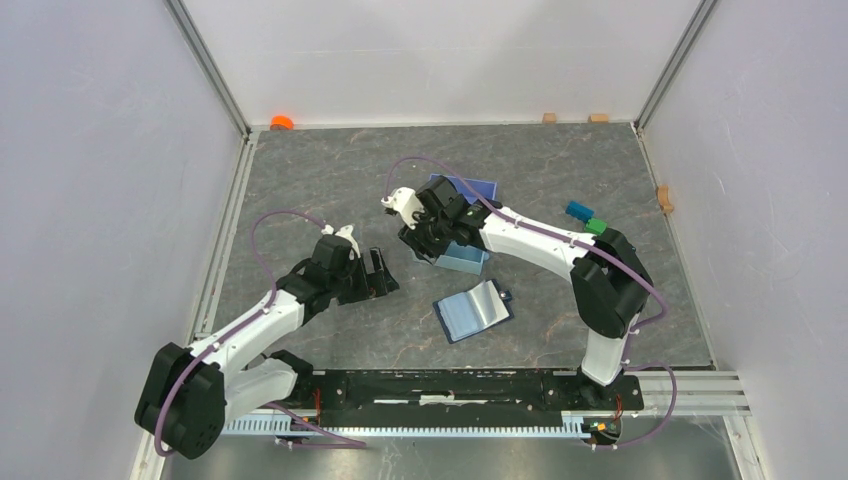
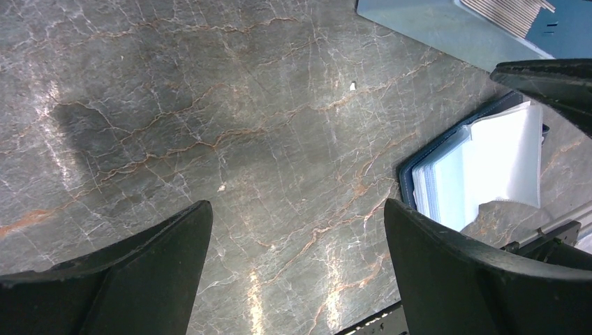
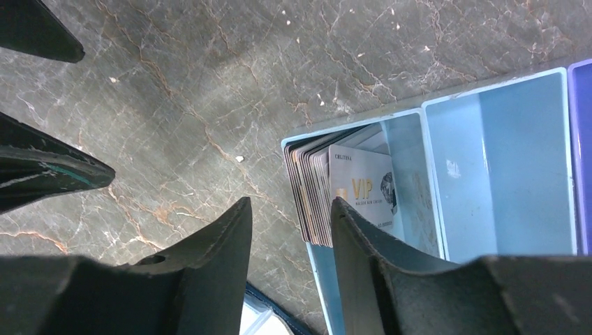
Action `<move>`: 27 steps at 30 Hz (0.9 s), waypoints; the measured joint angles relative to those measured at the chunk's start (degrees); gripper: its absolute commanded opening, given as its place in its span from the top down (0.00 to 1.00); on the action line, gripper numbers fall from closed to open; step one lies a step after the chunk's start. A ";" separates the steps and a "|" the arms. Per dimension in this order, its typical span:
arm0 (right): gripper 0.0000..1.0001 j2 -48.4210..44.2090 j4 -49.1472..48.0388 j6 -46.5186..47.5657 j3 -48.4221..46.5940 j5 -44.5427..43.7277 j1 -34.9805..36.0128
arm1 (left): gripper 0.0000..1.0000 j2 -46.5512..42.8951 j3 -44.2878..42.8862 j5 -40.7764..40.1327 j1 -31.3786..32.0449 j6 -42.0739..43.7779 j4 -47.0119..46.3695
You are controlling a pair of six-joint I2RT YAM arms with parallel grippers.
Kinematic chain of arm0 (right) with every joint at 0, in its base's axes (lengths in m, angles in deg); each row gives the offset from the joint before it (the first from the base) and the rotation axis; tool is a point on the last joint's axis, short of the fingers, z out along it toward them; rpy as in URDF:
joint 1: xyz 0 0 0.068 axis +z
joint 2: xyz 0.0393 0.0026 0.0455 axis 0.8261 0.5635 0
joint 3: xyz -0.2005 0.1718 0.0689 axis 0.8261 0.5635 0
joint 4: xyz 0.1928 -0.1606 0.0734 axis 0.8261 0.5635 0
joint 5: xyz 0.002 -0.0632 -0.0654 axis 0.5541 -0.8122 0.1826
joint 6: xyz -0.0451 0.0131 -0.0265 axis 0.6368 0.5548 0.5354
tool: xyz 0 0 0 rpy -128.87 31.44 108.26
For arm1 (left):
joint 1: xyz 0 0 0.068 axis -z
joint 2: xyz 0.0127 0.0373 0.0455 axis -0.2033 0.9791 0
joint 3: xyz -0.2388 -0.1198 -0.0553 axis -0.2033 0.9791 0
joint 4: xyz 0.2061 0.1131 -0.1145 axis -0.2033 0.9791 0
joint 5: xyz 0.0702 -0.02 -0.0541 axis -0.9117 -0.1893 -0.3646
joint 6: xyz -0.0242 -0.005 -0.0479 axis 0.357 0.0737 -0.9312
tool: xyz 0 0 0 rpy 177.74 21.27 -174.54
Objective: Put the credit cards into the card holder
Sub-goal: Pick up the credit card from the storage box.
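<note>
- From above, the card holder (image 1: 475,310) lies open on the tabletop (image 1: 330,170), near the front and between the two arms. The right arm (image 1: 530,238) reaches over the near end of the tray (image 1: 468,262). The left arm (image 1: 290,300) hangs off to one side over bare stone.
- On the left wrist camera, the left jaws are spread wide with nothing in them. The open card holder (image 2: 475,167) lies just past one of them, clear pockets facing up.
- On the right wrist camera, the right jaws stand a narrow gap apart, clamping nothing. They are poised at the tray's end compartment, where the credit cards (image 3: 335,188) stand packed on edge.
- I'd say a card is about to be picked. The next move calls for lowering the jaws onto the stack's outer edge and pinching just one card without dragging its neighbours.
</note>
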 measured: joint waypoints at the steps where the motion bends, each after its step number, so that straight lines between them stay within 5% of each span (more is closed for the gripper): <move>1: 0.56 0.02 0.04 -0.02 -0.20 0.00 0.00 | 0.02 0.02 0.00 0.04 0.00 0.00 -0.02; 4: 0.54 0.17 0.07 -0.11 -0.90 0.02 0.00 | 0.02 0.13 0.00 0.07 0.00 0.00 0.00; 8: 0.31 0.24 0.11 -0.28 -0.94 -0.35 0.00 | 0.01 0.13 0.02 0.09 0.00 0.00 -0.02; 12: 0.24 0.42 0.09 0.15 -0.94 -0.85 0.00 | 0.01 0.24 0.02 0.13 -0.09 0.00 -0.02; 27: 0.30 5.07 -0.33 1.62 -0.92 -1.68 -0.24 | 0.01 0.55 0.02 1.09 -0.31 0.00 -0.02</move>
